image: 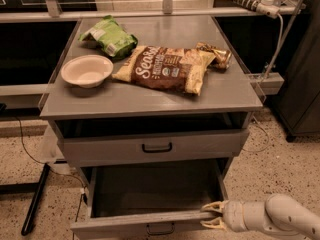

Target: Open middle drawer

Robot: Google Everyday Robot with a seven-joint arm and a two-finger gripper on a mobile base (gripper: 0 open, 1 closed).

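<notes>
The middle drawer [150,223] is a grey metal drawer pulled far out at the bottom of the camera view, its dark inside showing. Its small black bar handle [160,229] sits at the centre of the front panel, just above the frame edge. My gripper [212,215] comes in from the lower right on a white arm [280,218]. Its two pale fingers [214,206] are spread, one above and one below the right end of the drawer's front rim. Nothing is held between them.
The drawer above [156,147] has a black handle and stands slightly out under the grey cabinet top [150,101]. On top lie a white bowl [87,70], a green bag [110,38] and a brown chip bag [165,68]. A black pole [35,199] leans at the left.
</notes>
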